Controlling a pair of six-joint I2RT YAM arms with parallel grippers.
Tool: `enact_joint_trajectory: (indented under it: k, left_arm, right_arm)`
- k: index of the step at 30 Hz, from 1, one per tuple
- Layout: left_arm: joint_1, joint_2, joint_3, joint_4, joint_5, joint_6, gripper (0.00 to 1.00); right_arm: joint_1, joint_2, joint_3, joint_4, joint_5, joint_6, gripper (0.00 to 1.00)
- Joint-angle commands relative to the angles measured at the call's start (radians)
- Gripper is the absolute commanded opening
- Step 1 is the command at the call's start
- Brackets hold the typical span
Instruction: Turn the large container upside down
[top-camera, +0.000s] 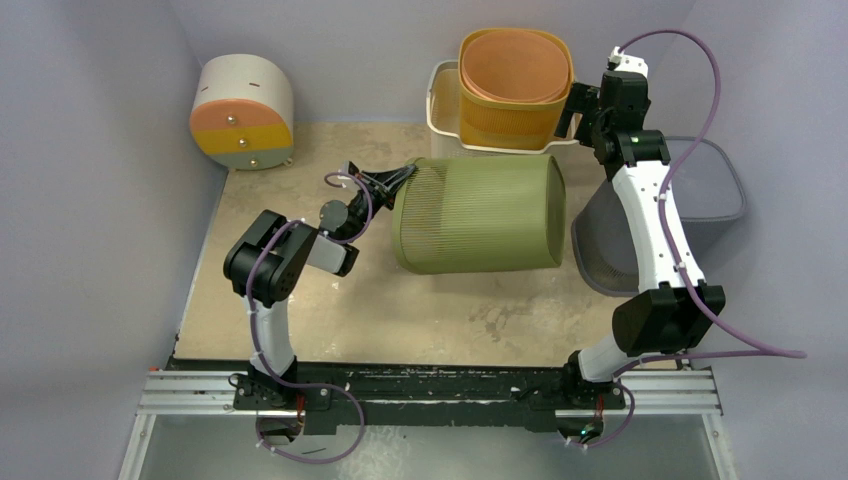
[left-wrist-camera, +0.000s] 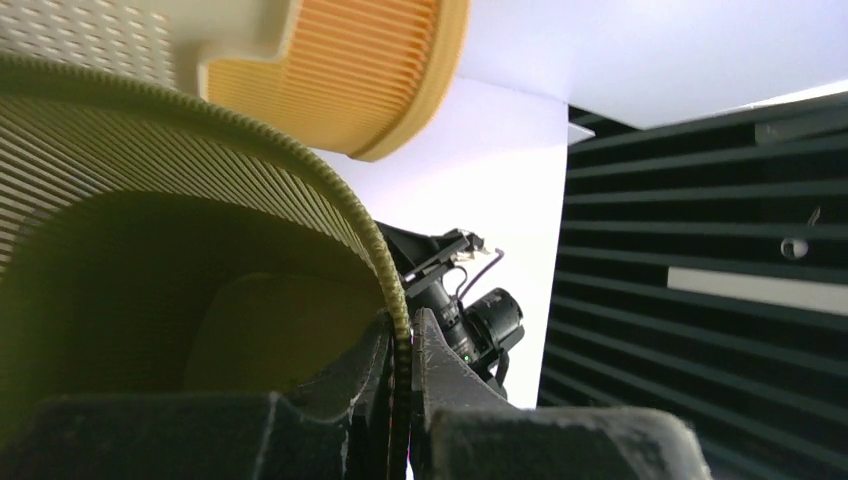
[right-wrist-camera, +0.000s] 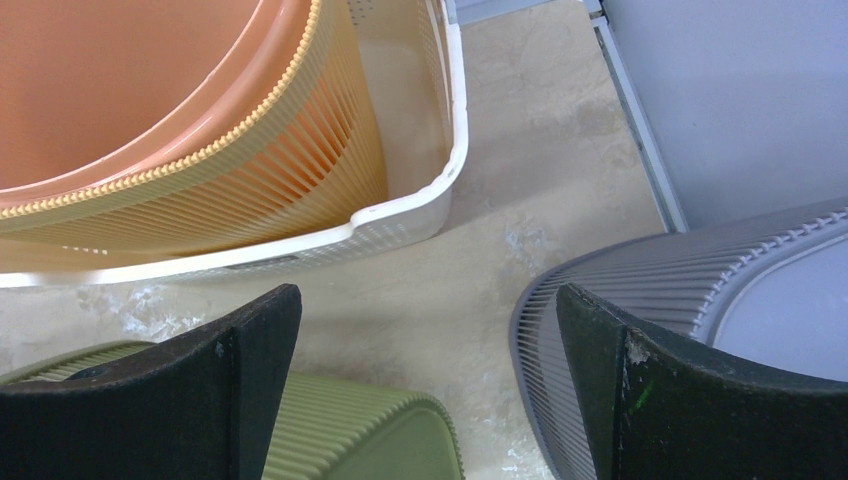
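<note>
Lying on its side on the table (top-camera: 300, 300), the olive-green ribbed basket (top-camera: 478, 215) looks half turned: its rim is pinched between the left gripper's (left-wrist-camera: 403, 345) fingers, with the hollow to their left. The next move probably calls for rolling that rim down to the table. The left arm is raised, elbow folded. The right gripper (right-wrist-camera: 428, 330) hangs spread wide, holding nothing, with the orange basket (right-wrist-camera: 200, 150) beyond its left finger.

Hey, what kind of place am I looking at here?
Likely a robot test cell: plain walls enclose the table, and the left arm and right arm mount on a metal rail.
</note>
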Motion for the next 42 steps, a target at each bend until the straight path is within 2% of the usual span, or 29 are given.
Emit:
enact_joint_trajectory:
  k: [1, 11, 18, 28, 31, 36, 40, 42]
  left_arm:
    - [0.024, 0.087, -0.047, 0.193, 0.025, -0.113, 0.0]
    - [0.182, 0.161, -0.058, 0.192, 0.249, -0.032, 0.0]
    - [0.253, 0.246, -0.075, 0.191, 0.416, 0.053, 0.0]
    - [0.309, 0.338, -0.101, 0.187, 0.499, 0.119, 0.01]
    - [0.332, 0.343, -0.105, 0.146, 0.517, 0.154, 0.06]
    - [0.361, 0.305, -0.116, -0.025, 0.54, 0.294, 0.18]
    - [0.381, 0.234, -0.112, -0.323, 0.529, 0.523, 0.3]
    - [0.385, 0.189, -0.092, -0.532, 0.514, 0.662, 0.31]
  right_arm:
    - [-0.002, 0.005, 0.046, 0.024, 0.02, -0.008, 1.0]
    - [-0.003, 0.02, 0.04, 0.04, 0.021, -0.016, 1.0]
    - [-0.003, 0.029, 0.04, 0.045, 0.006, -0.021, 1.0]
    - [-0.003, 0.015, 0.025, 0.04, -0.014, -0.024, 1.0]
    - [-0.002, 0.009, 0.022, 0.038, -0.014, -0.023, 1.0]
    - [-0.003, -0.001, 0.009, 0.036, -0.015, -0.025, 1.0]
    - [-0.003, -0.007, -0.004, 0.036, -0.024, -0.025, 1.0]
    - [-0.003, -0.01, -0.01, 0.038, -0.03, -0.023, 1.0]
